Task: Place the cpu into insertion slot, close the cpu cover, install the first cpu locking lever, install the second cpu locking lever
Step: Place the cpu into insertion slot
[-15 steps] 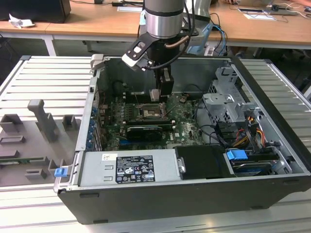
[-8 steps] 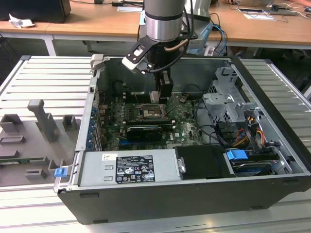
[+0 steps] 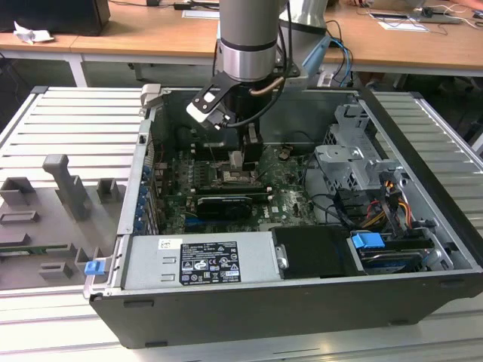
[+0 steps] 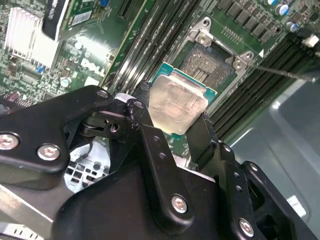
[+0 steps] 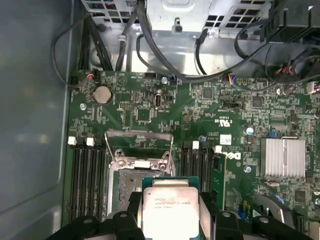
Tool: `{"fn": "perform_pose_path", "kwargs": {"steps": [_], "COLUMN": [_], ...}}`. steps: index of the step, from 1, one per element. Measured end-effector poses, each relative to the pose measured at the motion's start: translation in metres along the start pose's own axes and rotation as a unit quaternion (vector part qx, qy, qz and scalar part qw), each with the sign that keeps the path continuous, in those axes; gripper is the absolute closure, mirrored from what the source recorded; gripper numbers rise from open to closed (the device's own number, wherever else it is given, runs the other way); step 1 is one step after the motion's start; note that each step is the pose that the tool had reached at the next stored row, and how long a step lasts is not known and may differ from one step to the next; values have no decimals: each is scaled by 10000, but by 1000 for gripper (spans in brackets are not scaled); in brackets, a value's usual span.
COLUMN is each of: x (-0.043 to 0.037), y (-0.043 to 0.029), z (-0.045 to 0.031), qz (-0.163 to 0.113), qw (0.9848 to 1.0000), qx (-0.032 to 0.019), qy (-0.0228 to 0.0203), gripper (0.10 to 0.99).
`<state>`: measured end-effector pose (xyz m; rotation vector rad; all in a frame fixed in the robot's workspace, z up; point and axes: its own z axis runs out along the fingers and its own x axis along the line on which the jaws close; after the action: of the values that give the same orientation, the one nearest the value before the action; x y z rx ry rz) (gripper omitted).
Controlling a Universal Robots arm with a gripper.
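Observation:
My gripper (image 4: 175, 112) is shut on the cpu (image 4: 177, 104), a flat square chip with a pale silver face on a green edge, pinched between two black fingers (image 4: 200, 137). In the first wrist view the cpu (image 5: 170, 210) hangs partly over the insertion slot (image 5: 129, 182), whose dark centre and silver rim (image 4: 210, 62) lie uncovered. A silver frame (image 5: 140, 162) and a wire loop (image 5: 140, 135) stand raised at the slot's far edge; whether that frame is the cpu cover I cannot tell. A thin metal lever (image 4: 280, 71) sticks out beside the slot. In the exterior view the gripper (image 3: 236, 157) sits low inside the open computer case.
Long black memory slots (image 5: 89, 175) flank the socket on both sides. A finned heat sink (image 5: 282, 157), a black card (image 3: 223, 204), the power supply (image 3: 200, 260), a drive cage (image 3: 351, 162) and loose cables (image 5: 165, 65) crowd the case. A grey fixture tray (image 3: 60, 204) lies outside it.

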<state>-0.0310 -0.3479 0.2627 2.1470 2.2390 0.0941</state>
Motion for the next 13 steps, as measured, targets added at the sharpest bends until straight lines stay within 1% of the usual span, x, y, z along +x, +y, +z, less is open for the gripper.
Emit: {"fn": "perform_pose_path", "kwargs": {"steps": [2,3,6,7,9,12,13], "x": [12,29,47,58,68,98,104], "y": [-20,-22,-35,-52,-70,-81,-82], "z": [33,56,112,139,166,258,271], "qz": [-1,16,92,92,91,91,91], "qw": [10000,10000,10000,10000,10000,10000,10000], "qx": [1,1,-1,-2,-3,-4,-3], "qy": [0,-1,-6,-6,-7,-6,-6], "gripper": [545,545,545,545,545,545,545]}}
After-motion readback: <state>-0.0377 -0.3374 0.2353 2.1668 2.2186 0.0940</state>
